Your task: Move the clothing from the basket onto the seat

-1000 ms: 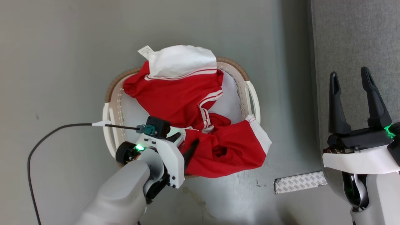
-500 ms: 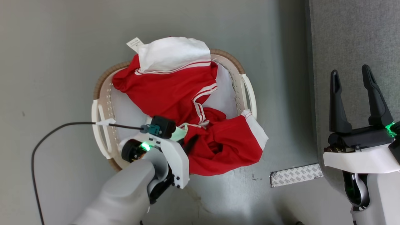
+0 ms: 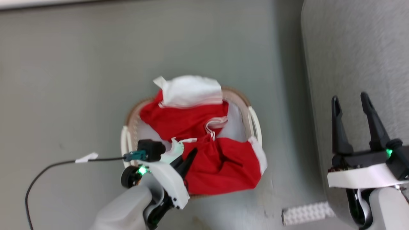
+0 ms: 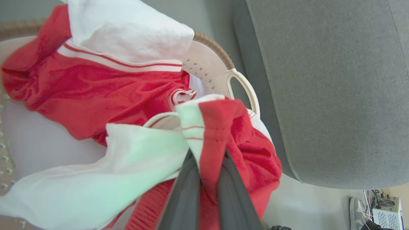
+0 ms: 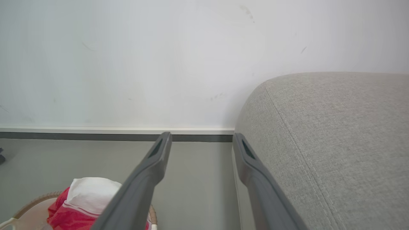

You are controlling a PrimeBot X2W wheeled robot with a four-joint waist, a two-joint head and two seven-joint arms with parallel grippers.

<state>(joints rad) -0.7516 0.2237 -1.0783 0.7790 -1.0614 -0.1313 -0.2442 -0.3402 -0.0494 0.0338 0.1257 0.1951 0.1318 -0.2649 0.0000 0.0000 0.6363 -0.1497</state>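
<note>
Pinching a near fold of the red garment (image 3: 223,166) in the laundry basket (image 3: 254,119) with the left tool (image 3: 188,157). Next, likely rightward to the grey sofa (image 3: 358,48), nearer the spread right tool (image 3: 348,97).

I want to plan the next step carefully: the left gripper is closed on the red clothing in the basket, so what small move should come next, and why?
Probably raise the left gripper straight up a little. Its jaws pinch a fold of the clothing, but most of the fabric lies in the basket; lifting should free it before swinging toward the seat.
</note>
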